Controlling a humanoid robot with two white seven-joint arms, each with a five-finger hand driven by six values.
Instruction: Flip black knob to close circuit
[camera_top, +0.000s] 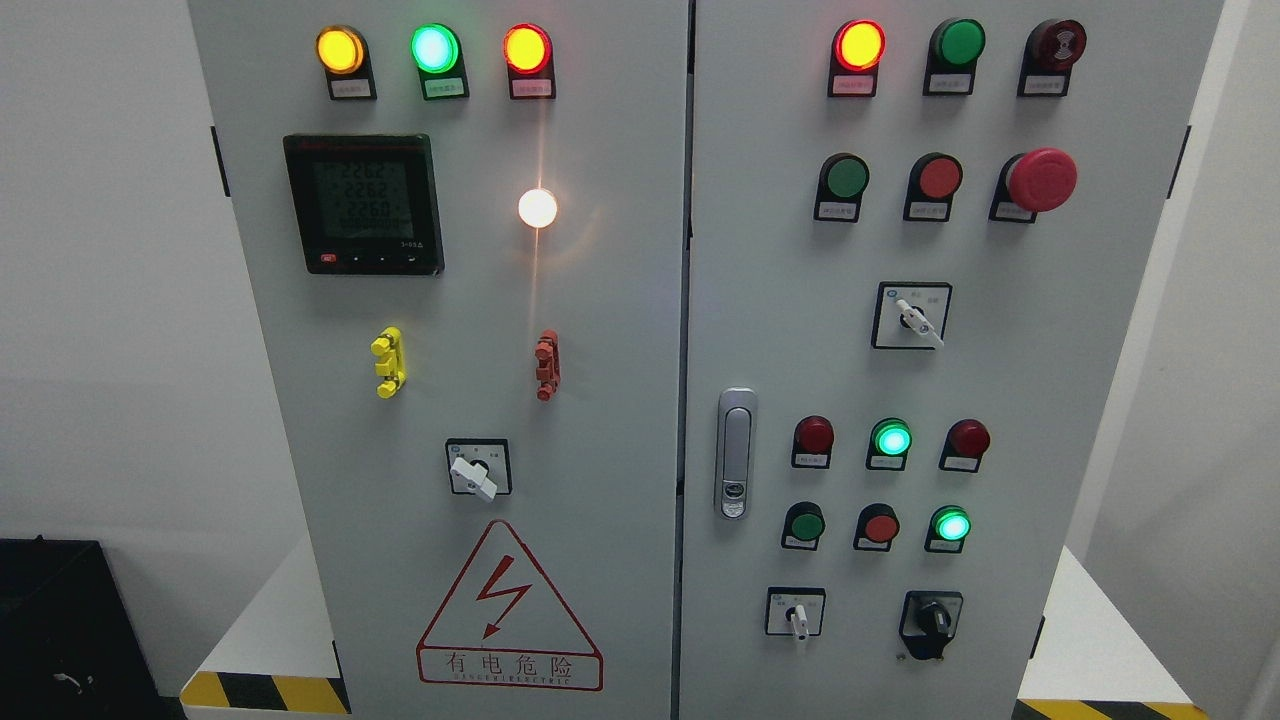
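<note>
Grey two-door electrical cabinet, seen straight on. Neither robot hand is in sight, so I cannot tell whether they are released, clenched or grasping anything.

The black knob sits at the lower right corner of the right door, on a black plate, its grip angled slightly off vertical. Just left of it, a white-handled selector switch pointing down. Above the pair, two rows of three round lamps and buttons; the lit green lamp is directly above the knob.

Door latch on the right door's left edge. Red mushroom stop button upper right.

Left door: digital meter with lit digits, high-voltage warning triangle low down, a bright white lamp mid-door.
</note>
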